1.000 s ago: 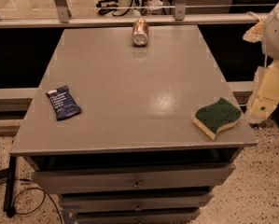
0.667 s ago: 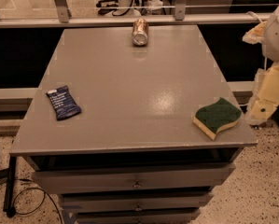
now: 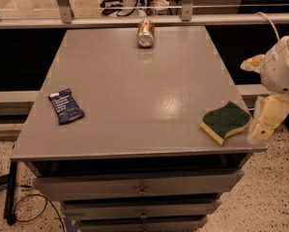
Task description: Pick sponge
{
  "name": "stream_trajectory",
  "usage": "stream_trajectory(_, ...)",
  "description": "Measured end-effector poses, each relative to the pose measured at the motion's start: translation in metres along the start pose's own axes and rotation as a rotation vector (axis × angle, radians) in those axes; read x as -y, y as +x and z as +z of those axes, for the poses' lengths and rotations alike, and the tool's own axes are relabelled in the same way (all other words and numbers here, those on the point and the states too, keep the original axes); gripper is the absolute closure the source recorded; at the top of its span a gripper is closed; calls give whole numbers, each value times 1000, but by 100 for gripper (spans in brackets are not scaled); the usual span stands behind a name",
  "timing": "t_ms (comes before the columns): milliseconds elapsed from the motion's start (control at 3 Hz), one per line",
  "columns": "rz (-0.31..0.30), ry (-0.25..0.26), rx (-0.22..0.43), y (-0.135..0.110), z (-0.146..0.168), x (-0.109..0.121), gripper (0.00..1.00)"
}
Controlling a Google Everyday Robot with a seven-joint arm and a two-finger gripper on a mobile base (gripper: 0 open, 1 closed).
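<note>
Ok so the sponge (image 3: 225, 121) is sitting green side up near the front right corner of the bench (image 3: 134, 86), really close to the right edge. The pincer (image 3: 266, 122) hangs just off that same right edge, right beside the sponge and a touch outboard of it, so the sponge lies directly to its left, toward the middle of the bench. Honestly can't tell how far open the pincer is from this angle. It's got nothing in it though, since the sponge is lying flat on the bench.

The sponge's long axis runs roughly along the front edge, its right end slanting a bit toward the back. My guess is the approach has to come in over the right edge and down.

Room-wise it looks easy: the snack wrapper (image 3: 65, 106) is way over by the left edge and the can (image 3: 145, 33) is lying at the back edge, both well apart from the sponge. Main worry imo is nudging it off the corner.
</note>
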State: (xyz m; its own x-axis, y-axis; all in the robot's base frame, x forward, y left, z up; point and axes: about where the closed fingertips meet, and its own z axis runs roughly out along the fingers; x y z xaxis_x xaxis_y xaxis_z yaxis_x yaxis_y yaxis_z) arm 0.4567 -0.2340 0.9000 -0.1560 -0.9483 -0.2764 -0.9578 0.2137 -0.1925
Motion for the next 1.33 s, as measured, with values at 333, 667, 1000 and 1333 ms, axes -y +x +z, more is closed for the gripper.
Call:
stream_trajectory(333, -18, -53, 52, 0, 34, 1, 0)
stream_trajectory(667, -59, -107, 109, -17, 64, -4, 0)
stream_trajectory(1000, -78, -145, 133, -21, 79, -12, 13)
stream_trajectory(1333, -86, -167, 143, -22, 86, -18, 38)
